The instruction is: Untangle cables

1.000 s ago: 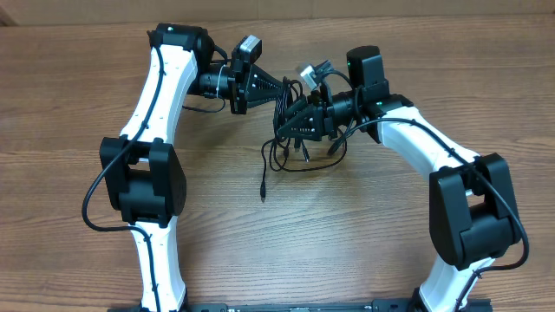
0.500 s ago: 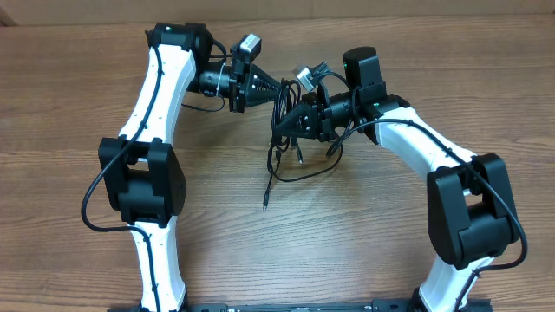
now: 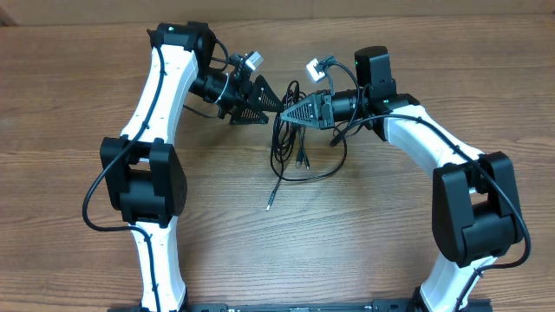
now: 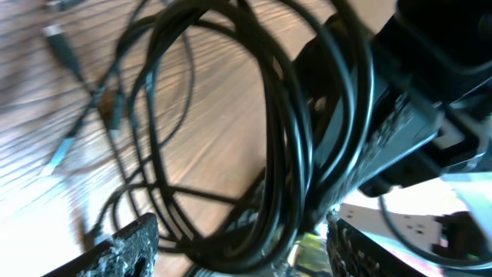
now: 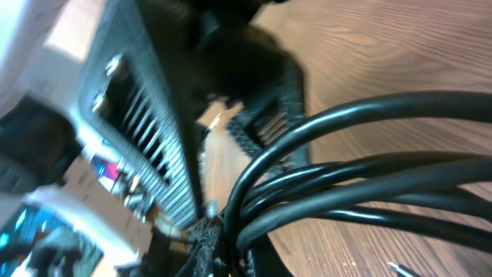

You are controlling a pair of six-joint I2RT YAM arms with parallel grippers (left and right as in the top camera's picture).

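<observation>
The right fingers [image 3: 303, 113] are pressed together on a bundle of the cables [image 4: 296, 154], though the pinch itself sits at the blurred bottom edge of the right wrist view. The left fingers [image 4: 127, 245] stand spread, only their tips in frame, with cords passing between them; whether they touch is unclear. From overhead the loops drop toward 6 o'clock onto the table [image 3: 390, 243], and one plug end [image 3: 270, 206] trails at 7 o'clock. I cannot make out which cord crosses which.
</observation>
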